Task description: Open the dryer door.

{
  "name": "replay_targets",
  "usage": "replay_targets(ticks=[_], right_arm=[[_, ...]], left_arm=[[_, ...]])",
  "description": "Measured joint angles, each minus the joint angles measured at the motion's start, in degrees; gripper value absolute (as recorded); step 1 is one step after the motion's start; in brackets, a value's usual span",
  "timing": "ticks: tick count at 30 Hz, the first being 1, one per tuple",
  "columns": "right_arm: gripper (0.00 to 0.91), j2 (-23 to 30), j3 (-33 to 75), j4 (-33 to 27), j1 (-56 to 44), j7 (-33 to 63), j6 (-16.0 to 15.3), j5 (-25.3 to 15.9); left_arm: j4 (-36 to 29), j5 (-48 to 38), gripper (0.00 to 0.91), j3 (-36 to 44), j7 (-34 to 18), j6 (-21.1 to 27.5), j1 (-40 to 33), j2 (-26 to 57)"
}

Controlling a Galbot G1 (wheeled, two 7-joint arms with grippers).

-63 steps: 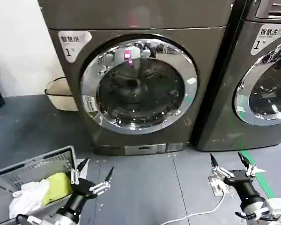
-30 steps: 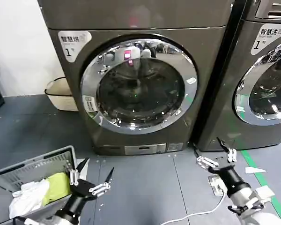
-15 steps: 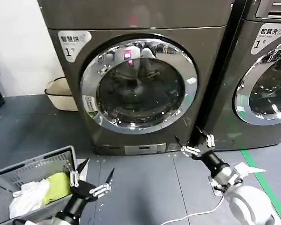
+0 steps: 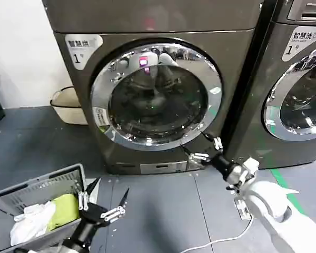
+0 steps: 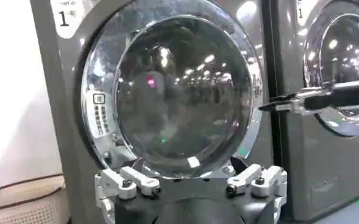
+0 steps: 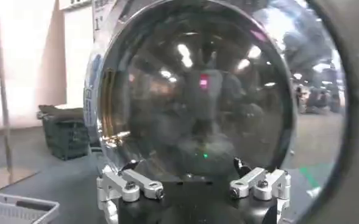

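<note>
Both hands are spread open, holding nothing. Right hand (image 4: 201, 148) sits near the shut, chrome-ringed round glass dryer door (image 4: 156, 95), lower right rim, maybe touching. Left hand (image 4: 106, 197) hovers low over the floor.

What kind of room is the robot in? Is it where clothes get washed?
Probably a laundry room. Two front-loading machines stand side by side, the dryer and a second machine, and a grey laundry basket holding cloths sits on the floor. The right pincer is by the dryer door.
</note>
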Motion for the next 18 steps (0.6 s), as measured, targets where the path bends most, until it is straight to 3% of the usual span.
replay_targets(ticks=[18], right_arm=[[0.907, 2.8, -14.1, -8.8, 16.7, -2.4, 0.3, 4.5]], left_arm=[[-0.6, 0.7, 0.907, 0.0, 0.7, -0.8, 0.3, -1.2]])
